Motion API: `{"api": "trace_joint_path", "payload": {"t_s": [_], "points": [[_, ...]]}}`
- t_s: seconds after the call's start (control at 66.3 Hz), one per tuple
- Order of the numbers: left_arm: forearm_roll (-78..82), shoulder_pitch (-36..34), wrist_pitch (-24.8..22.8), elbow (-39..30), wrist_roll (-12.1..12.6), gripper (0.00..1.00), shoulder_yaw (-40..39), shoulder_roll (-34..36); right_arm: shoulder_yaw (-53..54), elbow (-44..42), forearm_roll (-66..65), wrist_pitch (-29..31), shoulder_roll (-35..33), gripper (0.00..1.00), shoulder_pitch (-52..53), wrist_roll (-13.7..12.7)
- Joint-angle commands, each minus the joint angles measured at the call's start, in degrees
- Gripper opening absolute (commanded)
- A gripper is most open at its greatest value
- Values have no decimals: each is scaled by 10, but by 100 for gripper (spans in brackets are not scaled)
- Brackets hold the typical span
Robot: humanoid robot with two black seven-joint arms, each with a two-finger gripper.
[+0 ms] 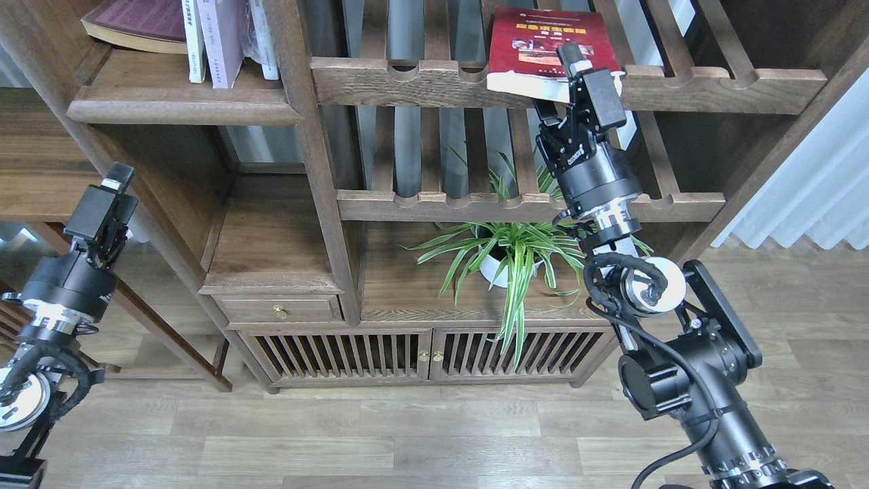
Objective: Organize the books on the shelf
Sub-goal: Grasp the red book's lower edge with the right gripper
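The dark red book [533, 37] with a yellow title lies flat on the upper slatted rack [713, 88], its page edge hanging over the front rail. My right gripper [560, 80] is open at that front edge, with one finger [574, 56] over the cover and the other below the pages. Two thin books stand upright on the solid dark-brown shelf [183, 109] at top left: one with a pale spine [194, 41], one lavender [220, 41]. My left gripper [112, 187] hangs low at the left, away from the books, its fingers not told apart.
A large maroon book [136, 24] lies on the solid shelf, and a plastic-wrapped book [263, 34] leans by the upright post [305, 149]. A second slatted rack [475, 204] sits below my right gripper. A potted green plant [502, 258] stands under it, above a cabinet with slatted doors.
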Motion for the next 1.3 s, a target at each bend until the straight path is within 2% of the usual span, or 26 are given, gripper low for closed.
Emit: {"api": "trace_joint_path", "payload": {"t_s": [0.0,0.257,0.498,0.709,0.83,0.845,0.996,1.086,1.283], "points": [[0,0,0,0,0,89,0,0,0,-2,0,0,0,98,0,0],[0,-3,0,0,0,89,0,-1,1,-5,0,0,0,95,0,1],[1,-3,0,-1,0,88,1,-1,4,-5,0,0,0,80,6,8],[1,-3,0,-1,-1,88,0,-1,17,-12,-1,0,0,59,10,9],[1,-3,0,-1,-1,88,-2,0,17,-12,-1,0,0,41,10,9],[1,-3,0,-1,-1,88,-2,-1,16,-12,-1,0,0,32,9,9],[1,-3,0,-1,-1,88,-5,0,10,-12,-3,1,0,10,8,8],[1,-3,0,-1,-1,88,-6,0,6,-12,-2,3,0,5,6,6],[1,-3,0,1,-5,88,-7,-2,-4,11,5,26,0,5,6,3]]}}
